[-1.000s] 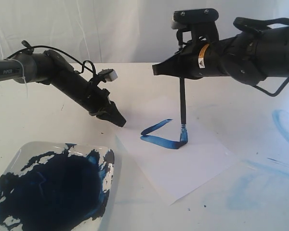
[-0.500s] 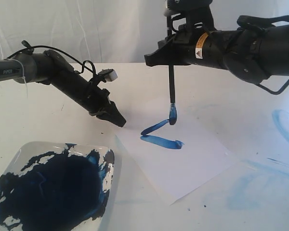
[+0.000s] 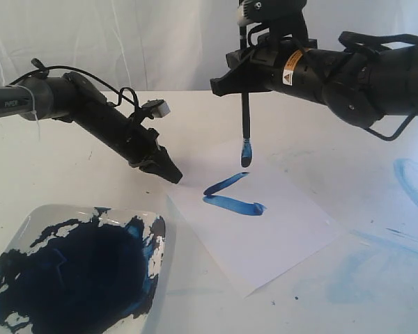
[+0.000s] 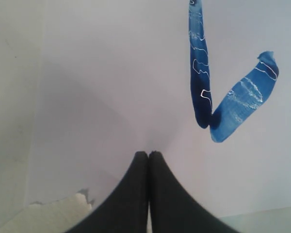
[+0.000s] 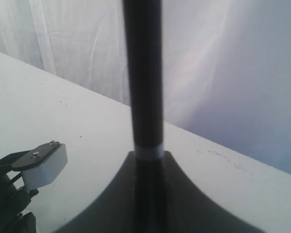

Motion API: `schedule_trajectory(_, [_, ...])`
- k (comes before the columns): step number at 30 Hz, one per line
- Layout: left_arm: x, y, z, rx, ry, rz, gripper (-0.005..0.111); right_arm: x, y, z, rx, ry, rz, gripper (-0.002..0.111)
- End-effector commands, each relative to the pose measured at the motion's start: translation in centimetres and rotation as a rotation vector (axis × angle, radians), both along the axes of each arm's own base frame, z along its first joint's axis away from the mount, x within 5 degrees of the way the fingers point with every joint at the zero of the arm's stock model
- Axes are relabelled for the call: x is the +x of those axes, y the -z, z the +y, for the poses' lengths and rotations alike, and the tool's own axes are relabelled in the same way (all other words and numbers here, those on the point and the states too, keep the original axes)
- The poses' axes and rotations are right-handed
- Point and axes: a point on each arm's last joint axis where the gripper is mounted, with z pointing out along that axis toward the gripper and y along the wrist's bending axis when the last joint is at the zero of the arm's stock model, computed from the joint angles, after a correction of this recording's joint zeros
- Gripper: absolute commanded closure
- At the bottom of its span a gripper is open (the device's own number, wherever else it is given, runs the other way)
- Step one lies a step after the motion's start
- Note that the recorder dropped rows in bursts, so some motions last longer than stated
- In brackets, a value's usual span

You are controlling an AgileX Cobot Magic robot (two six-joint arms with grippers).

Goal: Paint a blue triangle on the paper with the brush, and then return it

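Right gripper point(image 3: 226, 85) clamps brush point(image 3: 246, 129), tip hanging above paper point(image 3: 279, 226); blue triangle point(image 3: 231, 195) has two strokes. Left gripper point(image 3: 173, 176) closed, empty, at paper edge.

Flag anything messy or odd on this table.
Yes: pale blue smears stain the bare table right of the paper. The blue triangle is incomplete: two strokes, its third side missing.

Two pincers point(image 3: 173, 175) point(image 3: 226, 83), one brush point(image 3: 245, 125), one paper point(image 3: 279, 223), one tray point(image 3: 161, 233).
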Motion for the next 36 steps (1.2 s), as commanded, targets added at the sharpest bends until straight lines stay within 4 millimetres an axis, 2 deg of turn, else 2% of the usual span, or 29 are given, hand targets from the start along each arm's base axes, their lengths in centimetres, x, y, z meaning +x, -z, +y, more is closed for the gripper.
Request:
schedule_trajectory(1, [-0.1,-0.3,-0.2,-0.019,0.009,0.014,0.107,0.1,-0.1,-0.1,0.001,-0.003,-0.020,0.108])
schedule_trajectory(6, [-0.1,-0.3,-0.2,-0.019,0.009,0.014,0.107,0.5,1.2,0.1,-0.010,-0.007,0.004,0.108])
schedule_trajectory(17, [-0.1,-0.3,-0.2,-0.019,0.009,0.014,0.107,0.5,1.6,0.0,-0.034,0.011,0.033,0.108])
schedule_trajectory(21, [-0.1,-0.3,-0.2,-0.019,0.009,0.014,0.107,0.5,2.0,-0.2,-0.027,0.043,0.093,0.108])
schedule_trajectory(36, [-0.1,-0.3,-0.2,-0.020,0.010,0.015,0.107,-0.1,0.5,-1.1,-0.052,0.092,0.123,0.108])
